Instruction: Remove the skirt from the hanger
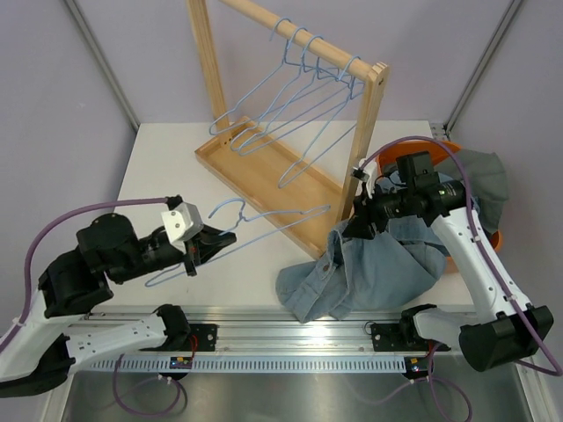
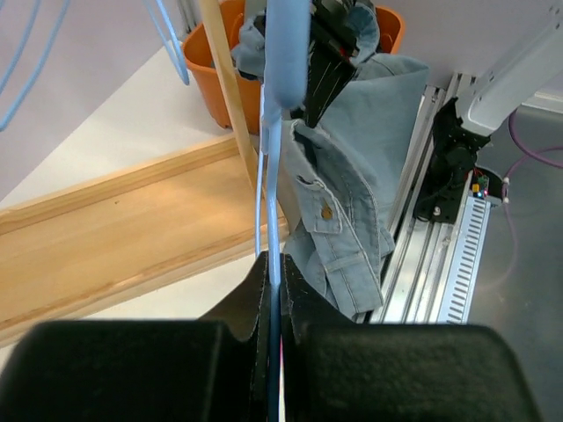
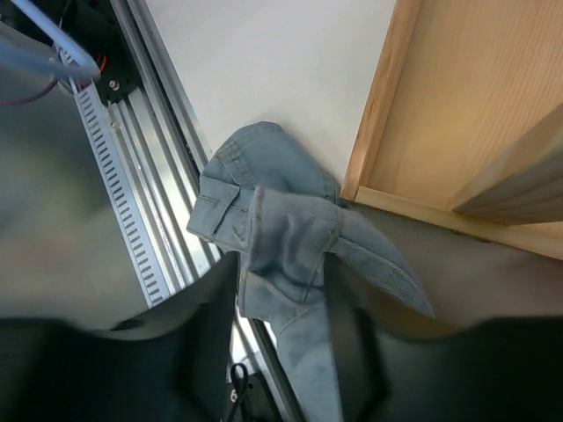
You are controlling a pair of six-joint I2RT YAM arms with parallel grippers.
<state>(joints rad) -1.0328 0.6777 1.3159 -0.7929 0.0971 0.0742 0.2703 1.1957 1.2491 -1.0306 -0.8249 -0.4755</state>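
Skirt (image 1: 369, 272): light-blue denim, crumpled, brass button, near blue hanger (image 2: 286, 53).

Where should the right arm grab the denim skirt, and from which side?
The bunched ridge of the denim skirt, at a slant from the right with the right gripper: it stands proud of the pile, narrow enough for the jaws; the rest spreads wide.

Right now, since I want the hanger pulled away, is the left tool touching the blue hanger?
Touching. The left wrist view shows the left tool shut on the blue hanger, its wire pinched between the jaws.
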